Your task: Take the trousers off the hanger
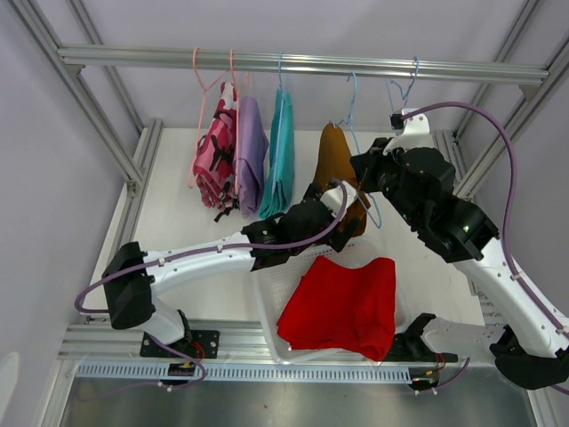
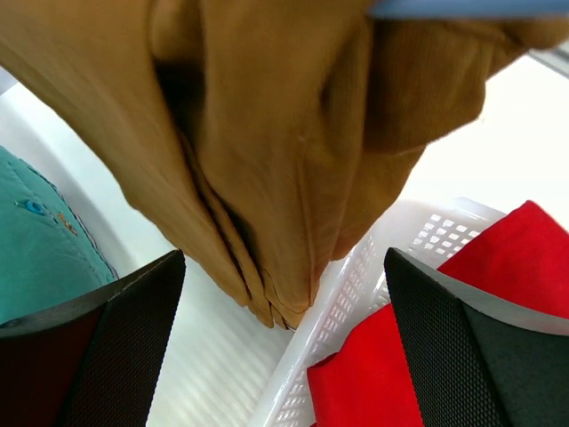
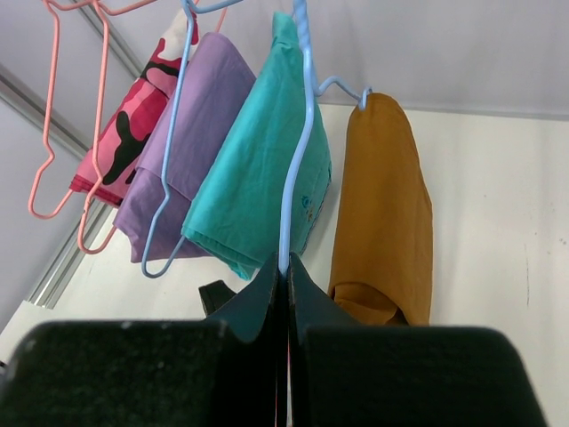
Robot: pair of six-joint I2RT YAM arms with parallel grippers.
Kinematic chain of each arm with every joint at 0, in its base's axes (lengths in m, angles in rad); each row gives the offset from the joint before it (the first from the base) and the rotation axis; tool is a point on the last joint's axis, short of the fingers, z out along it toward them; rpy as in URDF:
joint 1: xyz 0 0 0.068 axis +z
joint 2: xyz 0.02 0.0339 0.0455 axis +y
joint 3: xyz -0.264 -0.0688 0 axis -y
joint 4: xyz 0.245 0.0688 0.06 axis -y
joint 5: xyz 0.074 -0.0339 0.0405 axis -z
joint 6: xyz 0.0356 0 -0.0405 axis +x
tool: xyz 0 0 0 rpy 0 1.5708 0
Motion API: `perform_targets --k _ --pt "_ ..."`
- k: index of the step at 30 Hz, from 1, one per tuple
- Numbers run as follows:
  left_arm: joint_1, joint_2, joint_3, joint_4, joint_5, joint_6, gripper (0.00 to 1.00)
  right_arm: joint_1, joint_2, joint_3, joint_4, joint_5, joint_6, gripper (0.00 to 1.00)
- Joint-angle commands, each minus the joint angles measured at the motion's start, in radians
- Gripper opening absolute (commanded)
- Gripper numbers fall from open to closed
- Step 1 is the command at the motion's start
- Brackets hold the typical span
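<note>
Four pairs of trousers hang from the rail [image 1: 293, 62]: the pink camouflage pair [image 1: 213, 156], the lilac pair [image 1: 252, 151], the teal pair [image 1: 280, 160] and the mustard pair [image 1: 335, 160]. The red pair [image 1: 342, 302] lies in the white basket [image 1: 267, 307] below. The left gripper [image 2: 283, 258], jaws spread wide, faces the mustard pair's lower fold without pinching it. The right gripper [image 3: 286, 267] is clenched on a thin blue hanger [image 3: 298, 178]. The best move is probably to close on the whole fold, then draw it down off the bar while the hanger stays steady.

- Top view: lower end of the mustard trousers [image 1: 335, 158] is tucked behind the left arm [image 1: 293, 227].
- Left wrist view: blue hanger [image 2: 462, 7] is a blurry strip, cut off up top.
</note>
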State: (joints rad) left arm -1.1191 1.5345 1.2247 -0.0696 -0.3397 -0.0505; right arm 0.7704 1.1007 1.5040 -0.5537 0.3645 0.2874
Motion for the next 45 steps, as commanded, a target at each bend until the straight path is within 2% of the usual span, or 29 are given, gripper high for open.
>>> perform_targets --k 1,9,16,22,29,36,45 --pt "-0.025 0.021 -0.002 0.048 -0.054 0.049 0.96 0.010 -0.061 0.074 0.140 -0.013 0.006 0.00" --pt "-0.039 0.082 -0.001 0.059 -0.104 0.121 0.91 0.010 -0.087 0.061 0.132 -0.018 0.010 0.00" --pt "-0.039 0.116 -0.007 0.060 -0.140 0.169 0.81 0.010 -0.105 0.056 0.117 -0.007 -0.004 0.00" --pt "-0.039 0.124 -0.016 0.062 -0.171 0.186 0.78 0.010 -0.114 0.041 0.110 -0.010 0.001 0.00" --pt "-0.028 0.118 -0.017 0.181 -0.240 0.189 0.72 0.009 -0.148 -0.019 0.123 -0.038 0.053 0.00" --pt "-0.015 0.102 -0.014 0.261 -0.265 0.135 0.72 0.009 -0.196 -0.100 0.130 -0.061 0.104 0.00" --pt "-0.002 0.104 0.030 0.292 -0.210 -0.009 0.73 0.009 -0.252 -0.194 0.150 -0.091 0.154 0.00"
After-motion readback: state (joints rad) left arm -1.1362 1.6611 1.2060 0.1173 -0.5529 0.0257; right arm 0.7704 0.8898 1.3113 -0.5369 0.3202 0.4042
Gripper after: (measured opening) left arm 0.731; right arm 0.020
